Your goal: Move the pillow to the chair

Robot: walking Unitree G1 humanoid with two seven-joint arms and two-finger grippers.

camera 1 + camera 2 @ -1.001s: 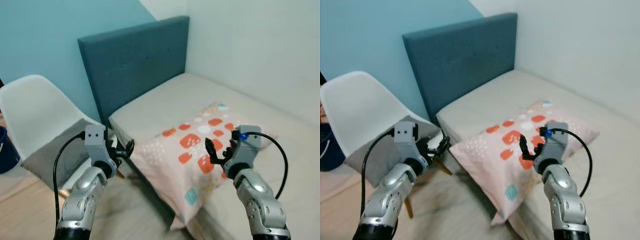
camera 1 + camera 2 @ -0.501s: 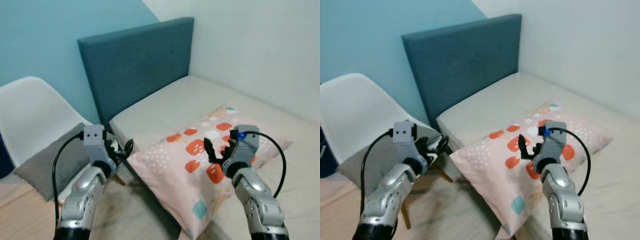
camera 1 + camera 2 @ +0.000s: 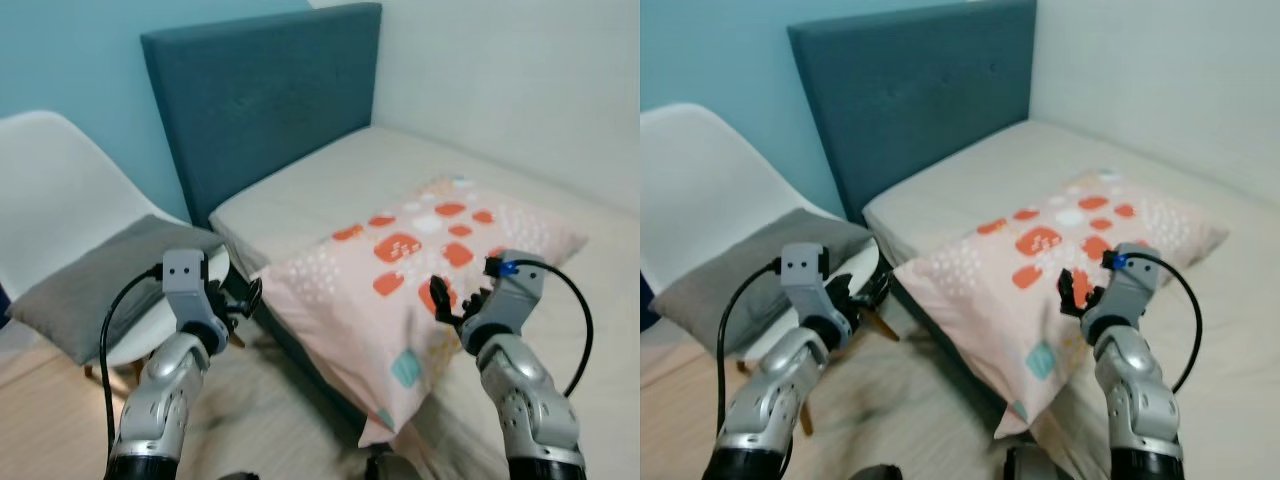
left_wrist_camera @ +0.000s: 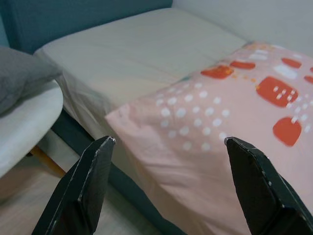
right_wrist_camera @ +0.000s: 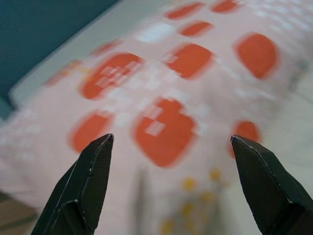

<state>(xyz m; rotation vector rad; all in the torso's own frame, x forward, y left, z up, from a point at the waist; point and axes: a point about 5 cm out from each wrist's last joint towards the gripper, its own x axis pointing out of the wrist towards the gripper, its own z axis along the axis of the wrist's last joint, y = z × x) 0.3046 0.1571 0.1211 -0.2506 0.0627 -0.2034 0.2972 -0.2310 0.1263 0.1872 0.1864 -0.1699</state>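
Pink pillow (image 3: 400,280) with orange and white patches lay flat on bed (image 3: 330,190), near corner hanging past mattress edge toward floor; not yet lifted; no contact from either arm.

Left end effector (image 3: 240,305) hovered just off pillow's near corner, beside bed edge; fingers spread wide apart in left wrist view, pillow corner framed between them.

Right end effector (image 3: 452,305) hovered above pillow's middle-right part; fingers likewise wide apart in right wrist view, orange patches between them; right wrist view blurred.

White chair (image 3: 50,190) stood beside bed and teal headboard (image 3: 260,90), on robot's left; grey cushion (image 3: 100,280) already lying on seat.

Step judged: approach, pre-grasp; both arms lined up on pillow, grasp not begun.

Next move probably called for: lowering both end effectors onto fabric, pinching near corner and middle-right part, lifting clear of mattress, then swinging left to chair seat; soft pillow likely to sag between grips; overhanging corner liable to drag; landing on top of grey cushion expected.
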